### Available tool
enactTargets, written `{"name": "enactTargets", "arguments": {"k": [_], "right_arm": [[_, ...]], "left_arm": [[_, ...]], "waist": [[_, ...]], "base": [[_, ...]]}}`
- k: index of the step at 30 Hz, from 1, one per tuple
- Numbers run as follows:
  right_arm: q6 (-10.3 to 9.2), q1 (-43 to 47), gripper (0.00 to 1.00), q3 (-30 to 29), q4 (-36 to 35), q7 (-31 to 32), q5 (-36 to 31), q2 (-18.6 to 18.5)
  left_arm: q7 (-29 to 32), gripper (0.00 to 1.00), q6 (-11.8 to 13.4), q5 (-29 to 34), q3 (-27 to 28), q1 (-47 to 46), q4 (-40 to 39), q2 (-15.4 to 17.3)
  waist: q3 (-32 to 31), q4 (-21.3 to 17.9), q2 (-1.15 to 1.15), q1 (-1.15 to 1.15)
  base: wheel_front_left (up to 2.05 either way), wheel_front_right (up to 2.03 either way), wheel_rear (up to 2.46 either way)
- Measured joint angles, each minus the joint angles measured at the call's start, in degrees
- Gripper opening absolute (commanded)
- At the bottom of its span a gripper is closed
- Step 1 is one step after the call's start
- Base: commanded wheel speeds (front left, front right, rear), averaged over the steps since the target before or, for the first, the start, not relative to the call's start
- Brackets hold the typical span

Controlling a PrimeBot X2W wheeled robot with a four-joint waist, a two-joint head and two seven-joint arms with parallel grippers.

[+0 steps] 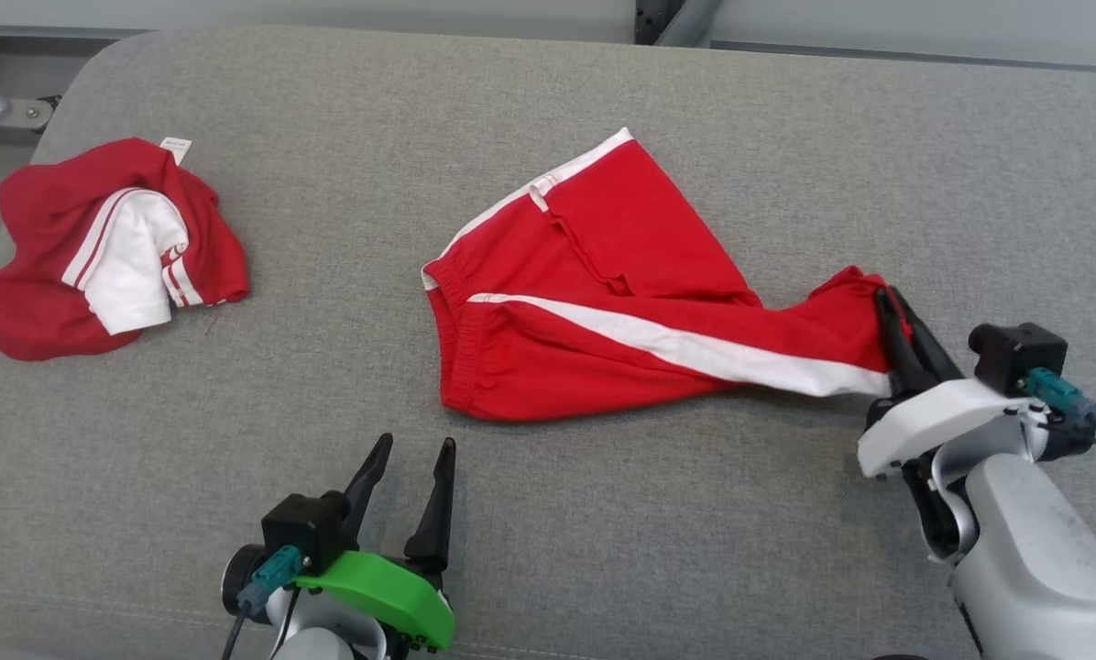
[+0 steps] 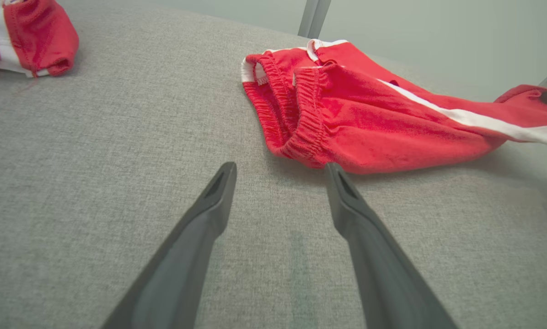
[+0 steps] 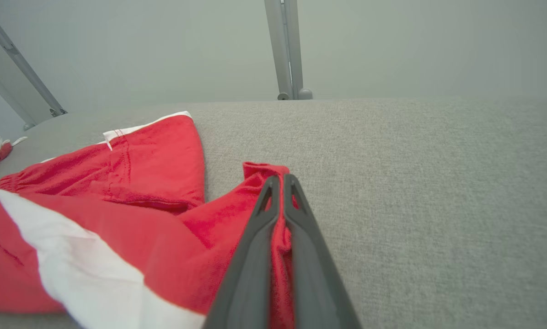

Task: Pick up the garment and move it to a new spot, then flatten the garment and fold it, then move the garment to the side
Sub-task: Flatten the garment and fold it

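Right arm (image 1: 1015,513) angles inward, jaws clenched on shorts (image 1: 603,302); left arm (image 1: 374,591) low, jaws splayed.

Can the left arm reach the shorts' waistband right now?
Probably yes: the open left gripper sits just short of the waistband, bare grey surface between them. The right gripper is shut on the leg end.

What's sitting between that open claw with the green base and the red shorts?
Nothing: just bare grey cloth surface between the left gripper and the red shorts, as the head view and left wrist view show.
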Motion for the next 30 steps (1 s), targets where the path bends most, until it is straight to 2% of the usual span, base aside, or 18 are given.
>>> {"name": "enactTargets", "arguments": {"k": [5, 6, 7, 8, 10, 13, 18, 22, 30], "right_arm": [[0.0, -4.55, 0.0, -2.34, 4.24, 0.0, -0.89, -2.42], [0.0, -5.25, 0.13, -3.07, 5.48, 0.0, -1.1, -2.6], [0.0, -5.95, 0.72, -4.03, 6.83, 0.0, -1.55, -2.65], [0.01, -6.42, 1.0, -4.92, 7.66, 0.01, -2.3, -2.78], [0.0, -7.09, 1.0, -7.65, 8.11, 0.07, -4.33, -3.0], [0.0, -7.03, 1.0, -12.65, 4.98, 0.08, -6.23, -2.07], [0.0, -2.46, 1.0, -15.21, -1.35, 0.08, -7.38, 0.67], [0.0, 1.35, 1.0, -14.27, -4.05, 0.08, -7.42, 1.72], [0.0, 10.72, 1.0, -7.9, -6.02, 0.08, -6.08, 3.42]], "left_arm": [[0.0, 1.0, 0.0, -0.51, -2.04, -0.77, 0.74, -0.03], [0.0, 1.0, 0.0, -0.54, -2.16, -0.85, 0.78, -0.03], [0.0, 1.0, 0.0, -0.58, -2.21, -0.85, 0.85, -0.03], [0.0, 1.0, 0.0, -0.68, -2.23, -0.83, 0.99, -0.01], [0.0, 1.0, 0.0, -0.76, -2.05, -0.8, 1.03, -0.02], [0.0, 1.0, 0.0, -0.74, -1.13, -0.74, 1.19, -0.01], [-0.01, 1.0, 0.0, -0.47, 0.13, -0.7, 0.69, -0.01], [0.0, 1.0, 0.0, -0.44, 0.21, -0.96, 0.49, -0.03], [0.0, 1.0, 0.0, -0.19, 1.04, -6.36, 1.86, -0.05]], "waist": [[0.56, 1.89, 0.0, 0.0], [0.64, 2.34, 0.0, 0.0], [0.69, 2.8, 0.0, 0.0], [0.72, 3.22, 0.0, 0.0], [0.65, 3.91, 0.0, 0.0], [0.17, 4.12, 0.0, 0.0], [-0.49, 2.23, 0.0, 0.0], [-0.83, 0.35, 0.0, 0.0], [-0.88, -5.33, 0.0, 0.0]], "base": [[0.0, 0.0, 0.0], [0.0, 0.0, 0.0], [0.0, 0.0, 0.0], [0.0, 0.0, 0.0], [0.0, 0.0, 0.0], [0.0, 0.0, 0.0], [0.0, 0.0, 0.0], [0.0, 0.0, 0.0], [0.0, 0.0, 0.0]]}}
